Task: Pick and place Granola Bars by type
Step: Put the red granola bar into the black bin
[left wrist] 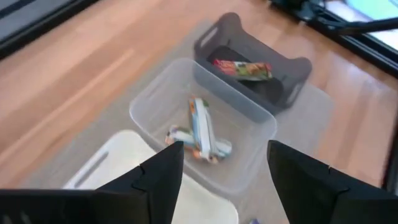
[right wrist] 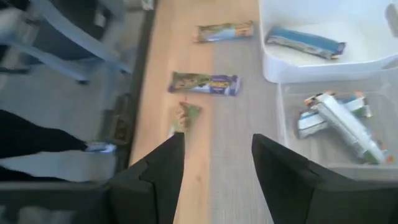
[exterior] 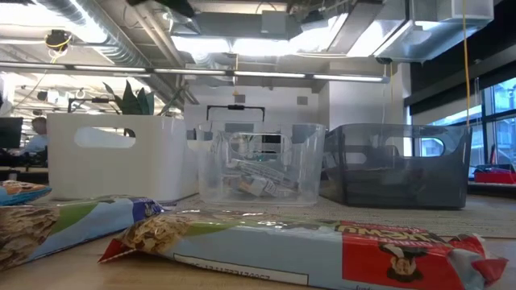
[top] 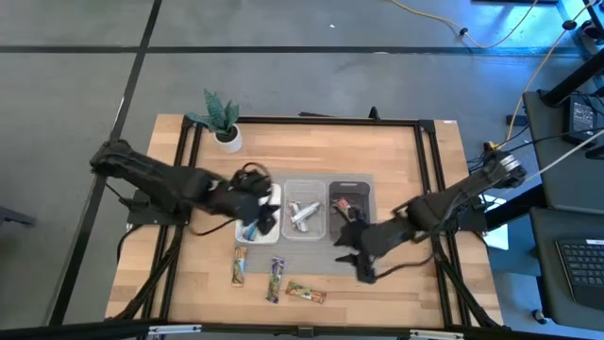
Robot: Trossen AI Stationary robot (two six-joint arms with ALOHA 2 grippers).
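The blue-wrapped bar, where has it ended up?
The blue bar lies alone inside the white tray, the leftmost of the three trays in the overhead view, next to the clear tray holding silver-white bars.

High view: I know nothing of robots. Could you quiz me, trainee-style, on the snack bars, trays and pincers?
1. True or false: the dark grey plastic tray is empty.
2. How many foil-wrapped granola bars lie loose on the wooden table, outside every tray?
3. The left pincer hovers, open, over which? A: the white plastic tray. B: the potted plant. C: the dark grey tray.

Key: 1 false, it holds a red-green wrapped bar. 2 three. 3 A.
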